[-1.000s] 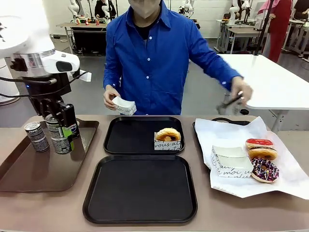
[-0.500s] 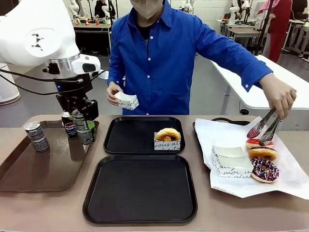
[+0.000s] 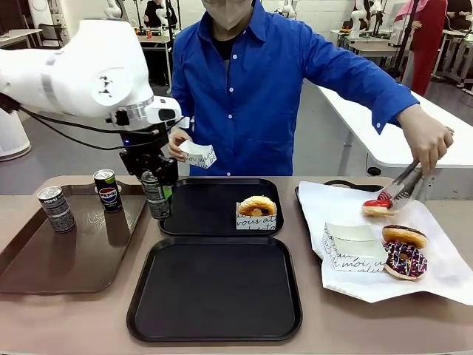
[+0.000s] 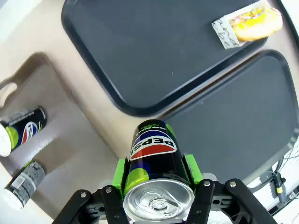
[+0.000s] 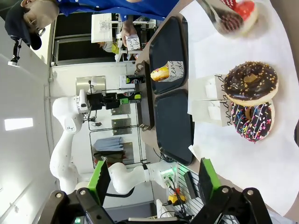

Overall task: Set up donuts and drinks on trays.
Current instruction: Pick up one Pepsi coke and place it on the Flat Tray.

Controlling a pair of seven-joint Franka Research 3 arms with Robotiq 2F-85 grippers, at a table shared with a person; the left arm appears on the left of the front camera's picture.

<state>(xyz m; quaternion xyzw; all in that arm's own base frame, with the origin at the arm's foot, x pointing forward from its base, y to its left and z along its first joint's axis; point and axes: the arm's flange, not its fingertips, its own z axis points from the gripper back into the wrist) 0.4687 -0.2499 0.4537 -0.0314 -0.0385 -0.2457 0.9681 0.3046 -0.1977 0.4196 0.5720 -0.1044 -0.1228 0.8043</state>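
The left gripper (image 4: 156, 171), green pads (image 4: 120, 173) closed on a slim dark-blue Pepsi can (image 3: 157, 198) held upright above the table (image 3: 314, 329) beside the left rim of the far matte black tray (image 3: 199, 208), risked — as I judged — setting the base on that raised rim and toppling it.

Pepsi can (image 4: 154, 158) btwn my left pads (image 4: 120, 171): black w/ red-white-blue logo, lime patch, silver top; pads bright green. Trays (image 3: 214, 296) matte black. Red-iced donut (image 3: 377, 205), choc donut (image 3: 405, 260) w/ multicolour sprinkles, golden donut (image 3: 257, 205) in white sleeve (image 3: 256, 220) w/ dark script.
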